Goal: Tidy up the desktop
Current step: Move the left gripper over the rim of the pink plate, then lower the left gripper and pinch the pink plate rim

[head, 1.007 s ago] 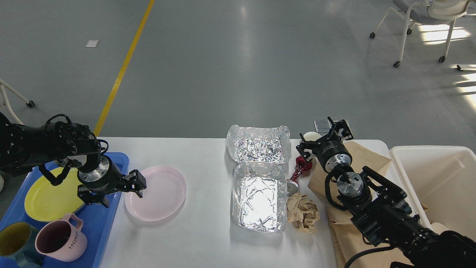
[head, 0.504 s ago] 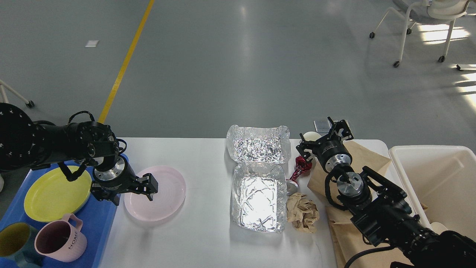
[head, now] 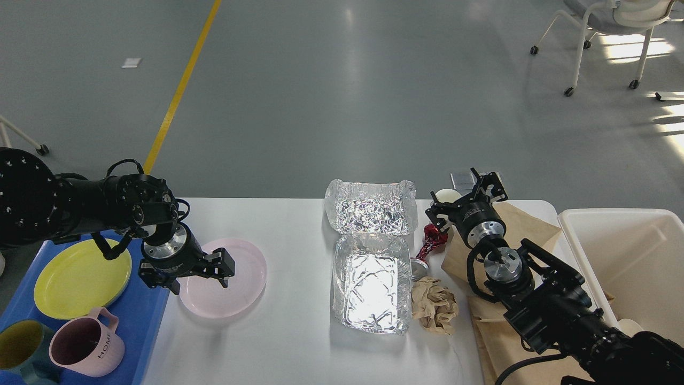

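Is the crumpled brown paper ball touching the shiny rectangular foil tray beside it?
Touching. The head view shows the crumpled brown paper ball pressed against the foil tray's right rim, no white desktop between them.

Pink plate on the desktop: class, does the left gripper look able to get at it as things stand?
Probably yes. The left gripper is open over the pink plate, near its left rim, and nothing lies on the plate or between them.

Unevenly lit and sharp throughout. Hard glare off the near foil tray (head: 372, 289), blown to white at centre. Sunlight patches on the floor (head: 342, 96) at upper right, around the chair (head: 614, 32). Soft shadows on the desktop (head: 288, 331).
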Controlling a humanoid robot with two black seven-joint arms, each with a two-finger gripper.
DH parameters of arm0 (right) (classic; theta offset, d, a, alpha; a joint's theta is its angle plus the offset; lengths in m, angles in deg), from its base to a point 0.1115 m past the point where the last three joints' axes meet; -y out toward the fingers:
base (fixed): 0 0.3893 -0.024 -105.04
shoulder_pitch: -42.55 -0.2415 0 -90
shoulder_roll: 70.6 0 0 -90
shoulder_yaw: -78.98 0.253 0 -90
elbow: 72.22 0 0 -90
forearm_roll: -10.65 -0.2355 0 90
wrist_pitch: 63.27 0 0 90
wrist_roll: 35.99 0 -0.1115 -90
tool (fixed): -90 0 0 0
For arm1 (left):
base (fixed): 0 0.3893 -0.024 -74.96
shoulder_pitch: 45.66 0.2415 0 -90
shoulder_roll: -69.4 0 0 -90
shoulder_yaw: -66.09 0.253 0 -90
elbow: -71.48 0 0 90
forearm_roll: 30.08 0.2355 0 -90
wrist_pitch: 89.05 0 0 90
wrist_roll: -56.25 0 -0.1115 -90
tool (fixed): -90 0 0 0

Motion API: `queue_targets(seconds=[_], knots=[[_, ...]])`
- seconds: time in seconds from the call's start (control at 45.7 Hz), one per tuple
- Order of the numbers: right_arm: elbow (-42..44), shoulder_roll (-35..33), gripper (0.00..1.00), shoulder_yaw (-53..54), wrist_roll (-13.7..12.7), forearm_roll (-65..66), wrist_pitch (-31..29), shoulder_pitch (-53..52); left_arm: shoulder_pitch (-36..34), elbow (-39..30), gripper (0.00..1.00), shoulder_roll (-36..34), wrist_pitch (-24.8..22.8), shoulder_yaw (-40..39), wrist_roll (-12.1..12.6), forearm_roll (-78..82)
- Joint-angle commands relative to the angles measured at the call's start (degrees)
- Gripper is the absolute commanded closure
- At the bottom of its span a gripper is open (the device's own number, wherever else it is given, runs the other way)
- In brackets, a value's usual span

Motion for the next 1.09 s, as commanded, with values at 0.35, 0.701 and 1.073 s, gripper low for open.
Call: queue_targets(seconds=[0.35,0.701,1.073], knots=[[0.00,0.00,0.00,0.00,0.00,0.00,0.00,0.00,-0.36,-0.33,0.04,0.00,0.08,3.52,0.21,0.74],[0.00,0.00,0.00,0.00,0.00,0.00,0.00,0.00,-0.18,-0.16,0.04,-0.09,0.70,0.37,-3.48,22.17],[0.00,0.00,0.00,0.00,0.00,0.00,0.00,0.00,-0.36,-0.77,0.04,1.58,0.87,-3.50,-8.76,36.76]])
